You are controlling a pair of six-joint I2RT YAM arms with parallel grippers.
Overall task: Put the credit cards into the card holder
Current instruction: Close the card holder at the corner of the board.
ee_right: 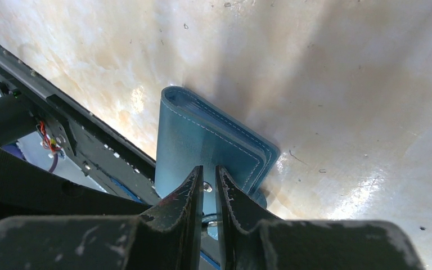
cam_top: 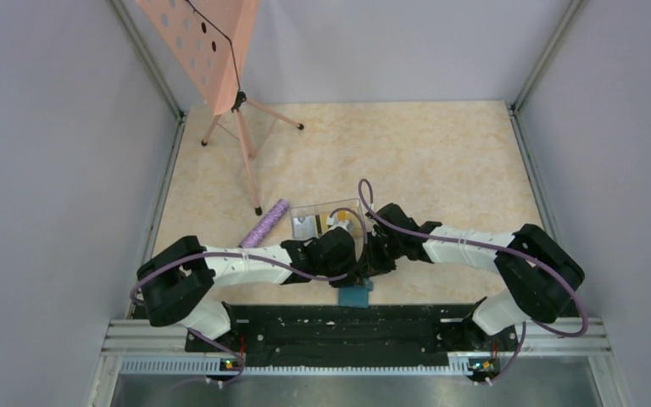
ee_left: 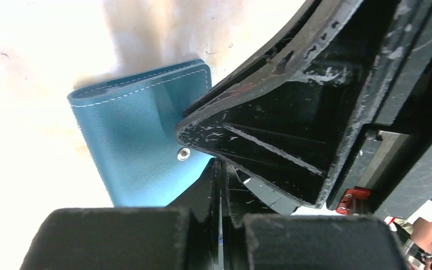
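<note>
Pink perforated stand (cam_top: 208, 42) on a tripod far left, purple patterned roll (cam_top: 265, 224) near its foot.

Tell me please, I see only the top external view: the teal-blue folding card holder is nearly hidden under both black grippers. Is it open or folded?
Observer: Folded. The right wrist view shows the teal-blue folding card holder with its white-stitched layers stacked shut.
Operator: What does the right gripper pinch?
Observer: The right gripper is closed on the holder's edge, at the small silver snap stud.
Operator: And the left gripper?
Observer: In the left wrist view, the left gripper has its tips at the holder's edge beside that stud; whether they grip, I cannot tell.
</note>
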